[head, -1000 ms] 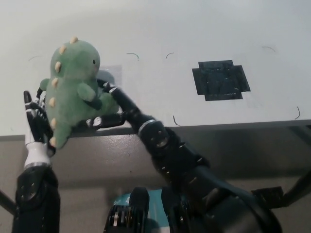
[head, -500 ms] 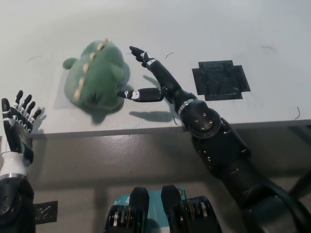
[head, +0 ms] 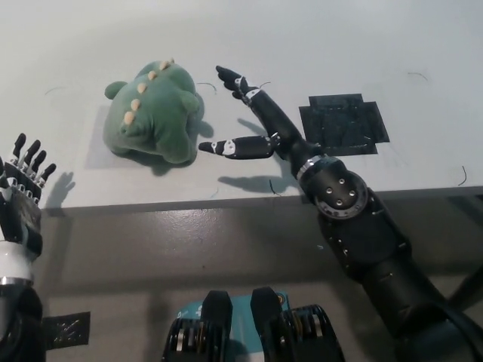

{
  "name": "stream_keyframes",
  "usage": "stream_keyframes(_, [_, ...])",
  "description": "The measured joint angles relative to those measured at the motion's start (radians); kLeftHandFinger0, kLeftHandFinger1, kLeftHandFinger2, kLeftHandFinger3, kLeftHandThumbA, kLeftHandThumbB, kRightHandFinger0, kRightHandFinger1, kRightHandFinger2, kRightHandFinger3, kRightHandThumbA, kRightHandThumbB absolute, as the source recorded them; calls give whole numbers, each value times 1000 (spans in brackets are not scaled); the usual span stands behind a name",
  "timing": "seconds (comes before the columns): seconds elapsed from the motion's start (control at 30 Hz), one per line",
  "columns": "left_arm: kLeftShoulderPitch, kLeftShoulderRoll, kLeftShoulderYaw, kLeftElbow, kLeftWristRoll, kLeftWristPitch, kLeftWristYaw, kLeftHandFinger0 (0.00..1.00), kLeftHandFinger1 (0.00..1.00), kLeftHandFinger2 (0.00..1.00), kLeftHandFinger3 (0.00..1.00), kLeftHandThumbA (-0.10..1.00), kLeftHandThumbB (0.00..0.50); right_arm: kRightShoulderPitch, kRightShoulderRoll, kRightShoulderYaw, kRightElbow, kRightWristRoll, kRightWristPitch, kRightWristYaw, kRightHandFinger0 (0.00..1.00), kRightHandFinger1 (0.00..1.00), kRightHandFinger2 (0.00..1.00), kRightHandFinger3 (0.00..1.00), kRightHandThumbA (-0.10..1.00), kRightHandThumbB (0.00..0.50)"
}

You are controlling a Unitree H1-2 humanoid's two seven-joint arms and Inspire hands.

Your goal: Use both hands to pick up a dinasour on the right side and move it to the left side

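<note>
The green plush dinosaur with cream spines (head: 155,111) lies on the white table (head: 339,38), just left of the open, empty black right hand (head: 245,121). The white left hand (head: 21,196), fingers spread and empty, hovers well apart above the table's near edge.

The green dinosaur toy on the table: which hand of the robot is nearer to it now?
Right. The black right hand is open just beside the dinosaur, at its right side, not touching it. The left hand is open, farther away at the table's front edge, lower left.
</note>
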Motion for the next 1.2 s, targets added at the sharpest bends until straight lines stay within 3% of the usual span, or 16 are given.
stream_keyframes(0.2, [30,-3,-19,-40,17,0,0,1000,1000,1000,1000,1000,397,37,-30,-7,-71,3,3,16,1000,1000,1000,1000,1000,117])
stream_keyframes(0.5, [54,-19,-51,-84,63,-2,4,1000,1000,1000,1000,1000,391,121,-78,-17,-184,7,15,32,1000,1000,1000,1000,1000,76])
stream_keyframes(0.8, [71,-43,-74,-98,91,-11,4,1000,1000,1000,1000,1000,386,229,-115,-39,-313,43,23,71,1000,1000,1000,1000,1000,74])
stream_keyframes(0.93, [72,-61,-79,-95,100,-25,4,1000,1000,1000,1000,1000,376,293,-128,-62,-404,59,42,80,1000,1000,1000,1000,1000,116])
stream_keyframes(1.2, [77,-88,-97,-87,106,-53,3,1000,1000,1000,1000,1000,378,381,-151,-96,-511,71,50,81,1000,1000,1000,1000,1000,153])
